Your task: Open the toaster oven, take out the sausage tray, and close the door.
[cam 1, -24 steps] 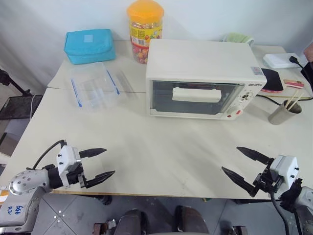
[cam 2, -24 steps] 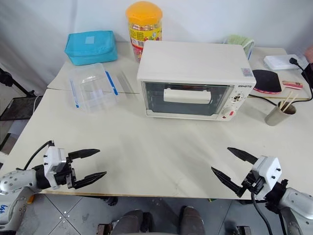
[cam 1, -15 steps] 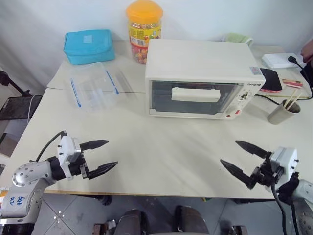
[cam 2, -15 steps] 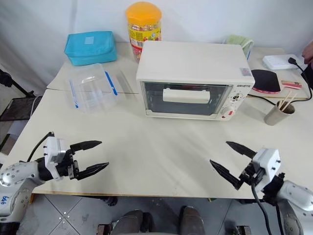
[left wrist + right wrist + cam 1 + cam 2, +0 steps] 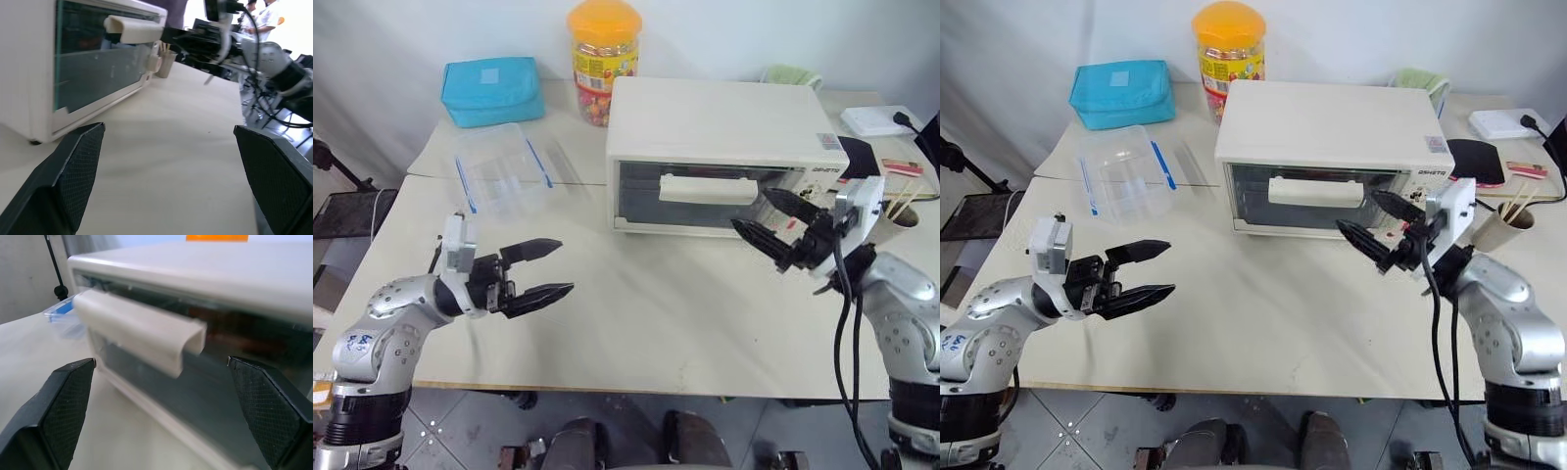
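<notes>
Door (image 5: pixel 705 196) shut; right gripper (image 5: pixel 770 219) jaws wide, near handle (image 5: pixel 139 330); left gripper (image 5: pixel 538 270) jaws wide over table (image 5: pixel 646 313).

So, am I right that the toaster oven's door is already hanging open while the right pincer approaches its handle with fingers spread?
Not quite: the door is closed, upright against the toaster oven, as the left eye view shows. The rest holds: the right pincer is open, close in front of the white handle.

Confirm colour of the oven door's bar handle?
Cream-white, matching the toaster oven body. The handle shows best in the right wrist view.
</notes>
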### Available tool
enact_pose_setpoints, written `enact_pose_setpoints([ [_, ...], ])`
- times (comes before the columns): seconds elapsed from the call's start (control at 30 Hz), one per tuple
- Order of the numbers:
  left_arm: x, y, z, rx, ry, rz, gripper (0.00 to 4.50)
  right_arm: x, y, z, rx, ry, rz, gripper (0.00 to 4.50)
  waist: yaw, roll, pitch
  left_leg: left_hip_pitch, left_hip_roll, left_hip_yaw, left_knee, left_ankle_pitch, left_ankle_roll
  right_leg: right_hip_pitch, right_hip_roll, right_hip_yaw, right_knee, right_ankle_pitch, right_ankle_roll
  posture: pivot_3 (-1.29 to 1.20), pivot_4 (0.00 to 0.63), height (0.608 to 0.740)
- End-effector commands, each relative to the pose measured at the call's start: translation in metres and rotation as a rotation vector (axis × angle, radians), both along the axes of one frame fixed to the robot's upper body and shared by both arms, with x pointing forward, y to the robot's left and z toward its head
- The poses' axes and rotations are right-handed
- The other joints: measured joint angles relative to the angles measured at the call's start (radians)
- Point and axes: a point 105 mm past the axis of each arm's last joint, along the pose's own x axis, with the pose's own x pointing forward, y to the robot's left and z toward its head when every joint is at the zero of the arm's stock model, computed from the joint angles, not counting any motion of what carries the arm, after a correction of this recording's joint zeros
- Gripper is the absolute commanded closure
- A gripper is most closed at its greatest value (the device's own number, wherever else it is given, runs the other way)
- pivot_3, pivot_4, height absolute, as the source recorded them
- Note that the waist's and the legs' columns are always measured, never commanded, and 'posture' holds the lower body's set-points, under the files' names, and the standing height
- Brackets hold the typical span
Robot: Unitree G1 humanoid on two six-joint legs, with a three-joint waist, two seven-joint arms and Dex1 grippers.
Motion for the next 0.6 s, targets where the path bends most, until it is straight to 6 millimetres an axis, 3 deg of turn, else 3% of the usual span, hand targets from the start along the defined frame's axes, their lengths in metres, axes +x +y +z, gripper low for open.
enact_pose_setpoints([
  [0.03,-0.005,-0.005,0.004,-0.012,-0.019,-0.012,0.02,0.001,0.007,0.01,0.005,-0.05,0.033,0.0,0.0,0.0,0.0,0.0,0.0,0.0,0.0,0.0,0.0,0.0,0.0,0.0,0.0,0.0,0.0,0.0,0.15,0.74],
  [0.17,0.0,-0.002,0.003,-0.022,-0.015,0.029,0.02,-0.01,0.022,0.01,-0.005,-0.033,0.132,0.0,0.002,0.0,0.0,0.0,0.0,0.0,0.0,0.0,0.0,0.0,0.0,0.0,0.0,0.0,0.0,0.0,0.15,0.74],
  [0.37,0.004,0.0,0.002,-0.032,-0.016,0.051,0.02,-0.022,0.028,0.01,-0.022,-0.029,0.191,0.0,-0.004,0.0,0.0,0.0,0.001,0.001,0.0,0.0,0.0,0.0,0.001,0.0,0.0,0.0,0.0,0.0,0.15,0.74],
  [0.53,0.018,0.001,0.017,-0.11,-0.018,0.077,0.02,-0.045,0.034,0.0,-0.167,-0.062,0.28,0.0,-0.001,0.0,0.0,0.0,0.001,0.001,0.0,0.0,-0.001,0.0,0.001,0.0,0.0,0.0,0.0,0.0,0.15,0.74],
  [0.6,0.026,0.0,0.025,-0.137,-0.031,0.079,0.41,-0.054,0.032,-0.012,-0.259,-0.065,0.298,0.0,0.002,0.0,0.0,0.0,0.001,0.001,0.0,0.0,-0.001,0.0,0.001,0.0,0.0,0.0,0.0,0.0,0.15,0.74],
])
